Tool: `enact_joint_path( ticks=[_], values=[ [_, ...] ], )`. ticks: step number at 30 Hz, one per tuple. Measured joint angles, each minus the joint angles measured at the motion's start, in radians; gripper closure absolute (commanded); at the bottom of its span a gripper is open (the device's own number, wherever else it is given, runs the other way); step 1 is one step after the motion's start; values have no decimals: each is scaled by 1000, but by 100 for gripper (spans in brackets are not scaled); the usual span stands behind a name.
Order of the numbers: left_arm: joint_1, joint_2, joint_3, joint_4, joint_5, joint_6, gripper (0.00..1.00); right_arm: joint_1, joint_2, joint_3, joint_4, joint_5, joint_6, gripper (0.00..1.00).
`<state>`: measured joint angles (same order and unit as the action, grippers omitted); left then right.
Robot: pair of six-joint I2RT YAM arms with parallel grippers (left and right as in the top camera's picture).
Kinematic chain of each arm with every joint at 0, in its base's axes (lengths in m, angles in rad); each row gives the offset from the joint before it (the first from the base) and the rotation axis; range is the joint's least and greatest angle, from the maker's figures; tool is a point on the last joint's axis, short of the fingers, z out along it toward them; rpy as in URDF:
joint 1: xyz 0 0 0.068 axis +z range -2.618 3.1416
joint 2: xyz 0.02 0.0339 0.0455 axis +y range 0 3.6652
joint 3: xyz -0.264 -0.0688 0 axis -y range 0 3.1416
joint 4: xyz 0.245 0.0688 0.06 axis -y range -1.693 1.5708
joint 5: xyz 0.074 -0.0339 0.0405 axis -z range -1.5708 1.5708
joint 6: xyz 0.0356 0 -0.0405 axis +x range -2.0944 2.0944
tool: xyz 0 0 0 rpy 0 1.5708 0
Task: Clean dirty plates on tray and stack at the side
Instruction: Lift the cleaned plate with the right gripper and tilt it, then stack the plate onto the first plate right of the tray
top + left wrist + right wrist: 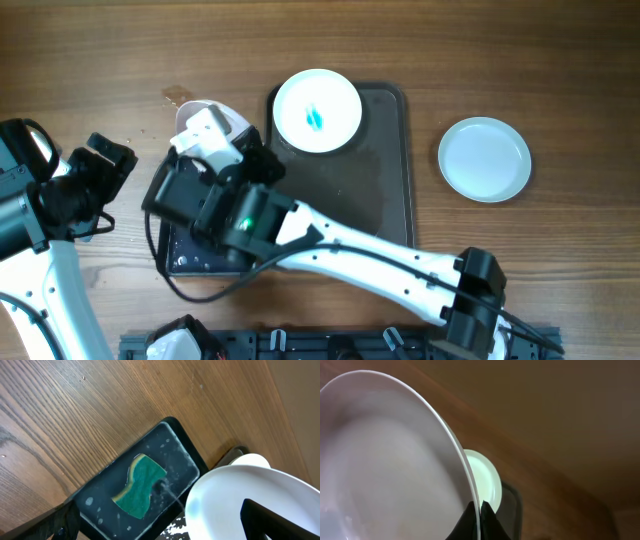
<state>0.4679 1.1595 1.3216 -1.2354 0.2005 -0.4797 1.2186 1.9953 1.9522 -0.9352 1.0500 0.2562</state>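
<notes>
My right gripper (479, 510) is shut on the rim of a white plate (385, 460) and holds it steeply tilted over the black basin (185, 258). The held plate also shows in the overhead view (232, 118) and the left wrist view (235, 495), where a thin stream of water runs off it into the basin (95, 505). A second plate (316, 110) with a teal smear lies at the far left end of the dark tray (385, 170). A plain white plate (485, 158) lies on the table right of the tray. My left gripper (103, 160) is open and empty, left of the basin.
A green and yellow sponge (140, 485) lies in the water of the basin. My right arm (370, 260) stretches diagonally across the tray's near end. A black rack (330, 345) runs along the table's near edge.
</notes>
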Motion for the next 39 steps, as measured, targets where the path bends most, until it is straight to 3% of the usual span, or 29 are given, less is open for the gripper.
enact_joint_path(
  ticks=[18,39],
  values=[
    [0,0,0,0,0,0,0,52,0,0,-51,150,34,96],
    [0,0,0,0,0,0,0,52,0,0,-51,160,33,96]
  ],
)
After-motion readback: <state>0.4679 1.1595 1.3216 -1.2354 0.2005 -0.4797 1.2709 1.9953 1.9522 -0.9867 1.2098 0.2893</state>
